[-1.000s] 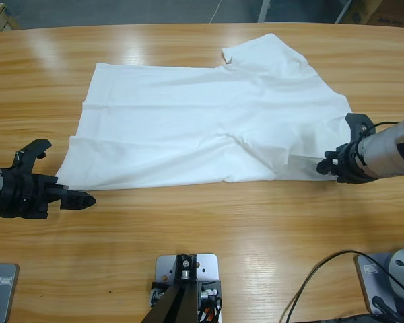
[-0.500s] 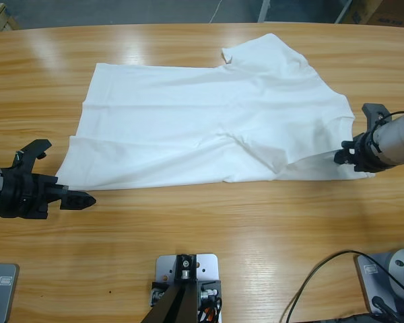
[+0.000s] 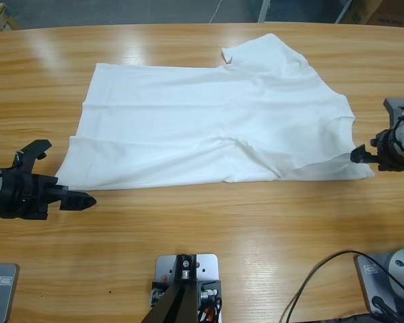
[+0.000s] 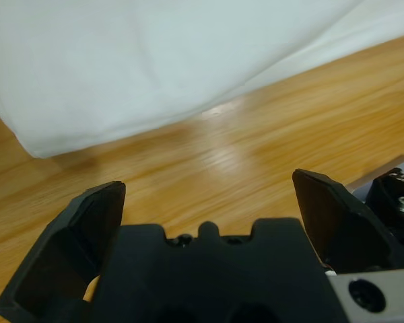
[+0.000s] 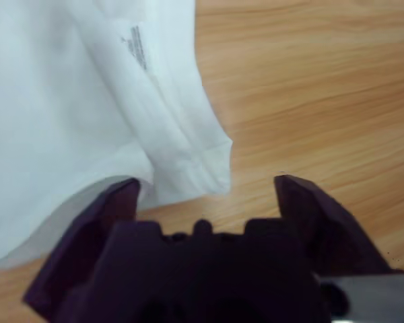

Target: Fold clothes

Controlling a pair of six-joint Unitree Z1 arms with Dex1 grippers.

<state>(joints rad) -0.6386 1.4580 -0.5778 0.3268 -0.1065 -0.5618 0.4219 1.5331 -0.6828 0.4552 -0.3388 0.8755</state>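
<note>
The white T-shirt (image 3: 215,121) lies spread flat across the middle of the wooden table (image 3: 209,222), with one sleeve (image 3: 266,50) toward the far edge. My left gripper (image 3: 67,176) sits at the shirt's near left corner with its jaws wide open. In the left wrist view that gripper (image 4: 209,192) holds nothing, and the shirt's edge (image 4: 121,101) lies just ahead. My right gripper (image 3: 372,134) is open beside the near right corner. In the right wrist view the hemmed corner (image 5: 202,158) lies loose in front of that gripper (image 5: 209,183), and small dark lettering (image 5: 138,46) shows further up.
The table's far edge (image 3: 188,27) curves along the top, with grey floor and boxes beyond it. A black cable (image 3: 323,266) loops over the near right of the table. Bare wood stretches between the shirt and the front edge.
My right gripper has drawn back to the right toward the table's side. The shirt's near right corner now reaches further right and lies flatter. The left arm has not moved.
</note>
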